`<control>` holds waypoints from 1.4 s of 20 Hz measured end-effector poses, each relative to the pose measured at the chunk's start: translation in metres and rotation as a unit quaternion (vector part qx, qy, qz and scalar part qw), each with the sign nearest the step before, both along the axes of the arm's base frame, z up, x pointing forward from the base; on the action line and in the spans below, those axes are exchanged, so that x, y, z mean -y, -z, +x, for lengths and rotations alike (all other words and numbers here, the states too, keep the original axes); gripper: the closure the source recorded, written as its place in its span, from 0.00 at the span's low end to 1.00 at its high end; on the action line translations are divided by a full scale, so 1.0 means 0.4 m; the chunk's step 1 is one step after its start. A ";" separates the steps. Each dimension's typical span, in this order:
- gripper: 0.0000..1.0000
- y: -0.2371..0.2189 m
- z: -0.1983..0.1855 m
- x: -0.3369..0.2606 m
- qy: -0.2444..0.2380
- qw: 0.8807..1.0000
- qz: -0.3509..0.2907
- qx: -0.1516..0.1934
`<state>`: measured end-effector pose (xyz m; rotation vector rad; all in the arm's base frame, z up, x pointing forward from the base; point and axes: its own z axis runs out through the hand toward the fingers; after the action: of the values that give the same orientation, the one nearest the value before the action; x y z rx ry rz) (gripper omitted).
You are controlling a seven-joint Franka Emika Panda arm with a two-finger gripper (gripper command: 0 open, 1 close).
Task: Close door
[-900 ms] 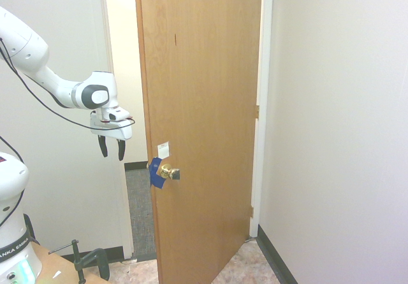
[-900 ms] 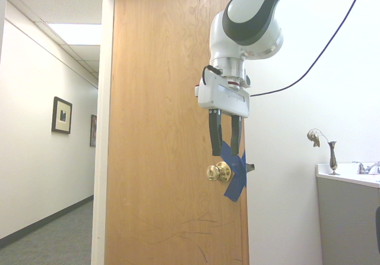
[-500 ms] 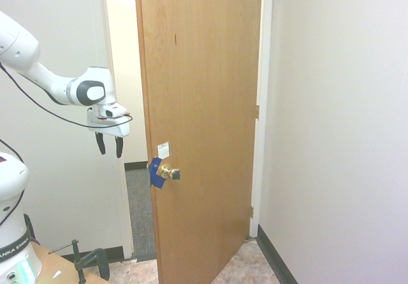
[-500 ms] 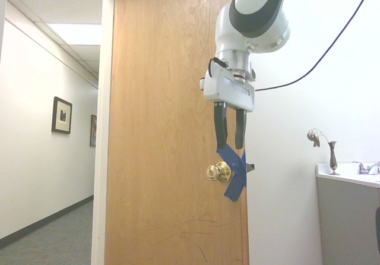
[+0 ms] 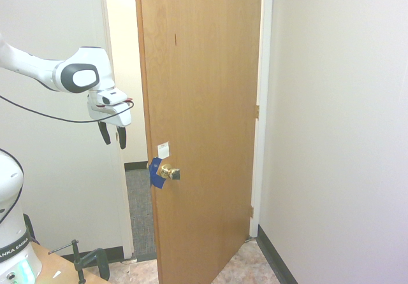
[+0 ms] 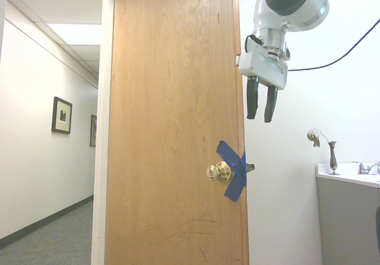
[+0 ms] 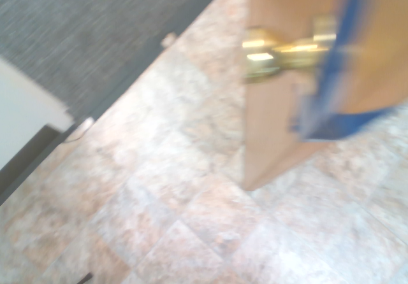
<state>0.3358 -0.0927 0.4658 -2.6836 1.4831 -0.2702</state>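
The door [image 5: 204, 106] is a tall slab of light-brown wood, standing partly open. It carries a brass knob [image 5: 169, 172], blue tape [image 5: 154, 171] at its latch edge and a small white sticker [image 5: 163, 149]. The second exterior view shows the door [image 6: 172, 128] from the other side, with its knob [image 6: 218, 172] and crossed blue tape [image 6: 234, 170]. My gripper [image 5: 112, 136] hangs fingers-down beside the door's free edge, above the knob and clear of the wood. The gripper [image 6: 261, 102] is open and holds nothing. The blurred wrist view looks down on the knob [image 7: 271, 51] and tape [image 7: 331, 99].
A white door frame [image 5: 108, 55] and wall stand right behind my gripper. A white wall [image 5: 338, 131] closes the right side. Beyond the door lies a carpeted hallway [image 6: 53, 241]. A counter [image 6: 347, 182] with a small vase [image 6: 331, 155] stands at the right of the second exterior view.
My gripper has risen and drawn back from the knob out into the room, and it has turned a little. The door has not moved.
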 end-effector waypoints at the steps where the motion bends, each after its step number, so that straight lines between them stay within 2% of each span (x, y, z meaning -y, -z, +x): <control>1: 0.00 -0.007 -0.005 0.028 0.009 1.000 0.002 0.002; 6: 0.00 -0.042 -0.003 0.197 0.062 0.998 0.015 0.014; 14: 0.00 -0.021 0.094 0.411 0.133 0.990 0.038 0.004; 18: 0.00 0.032 0.175 0.418 0.210 0.972 0.097 0.048; 20: 0.00 0.063 0.209 0.411 0.233 0.961 0.136 0.066; 22: 0.00 0.093 0.244 0.383 0.234 0.956 0.157 0.077; 24: 0.00 0.126 0.301 0.296 0.214 0.961 0.157 0.082; 26: 0.00 0.158 0.386 0.120 0.178 0.968 0.155 0.080; 28: 0.00 0.167 0.462 -0.128 0.125 0.979 0.141 0.076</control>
<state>0.5205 -0.0415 0.3992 -2.2107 1.6681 -0.2495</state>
